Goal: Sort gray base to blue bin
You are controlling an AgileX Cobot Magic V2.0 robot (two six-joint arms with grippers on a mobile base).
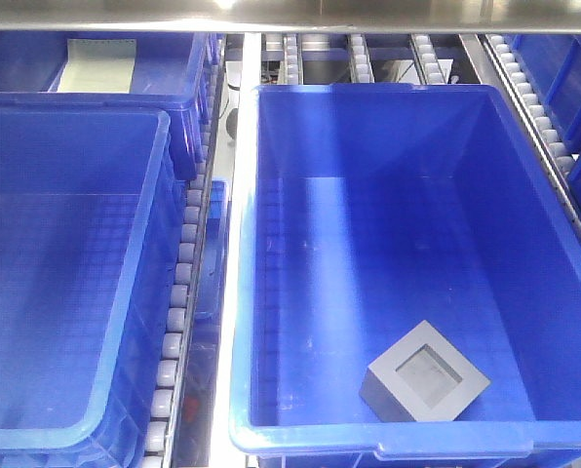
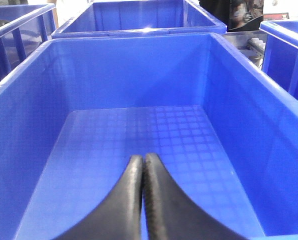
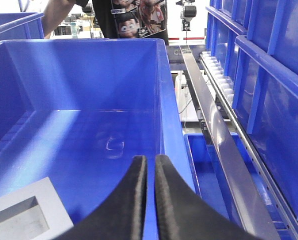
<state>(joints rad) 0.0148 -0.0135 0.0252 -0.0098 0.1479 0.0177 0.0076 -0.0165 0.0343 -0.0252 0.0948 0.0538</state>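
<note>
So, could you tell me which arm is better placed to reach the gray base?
Right, probably: the right gripper has the gray base lying in its bin at the lower left of its view. The left gripper faces an empty bin.

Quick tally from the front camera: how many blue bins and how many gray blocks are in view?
Blue bins: 4, namely right bin, near-left bin, far-left bin, far-right bin partly seen
Gray blocks: 1, gray block inside the right bin
Total: 5

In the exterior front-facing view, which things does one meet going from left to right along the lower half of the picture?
Empty blue tote → line of white rollers → metal rail → blue bin → gray base, lying on the bin's floor near the front wall.
</note>
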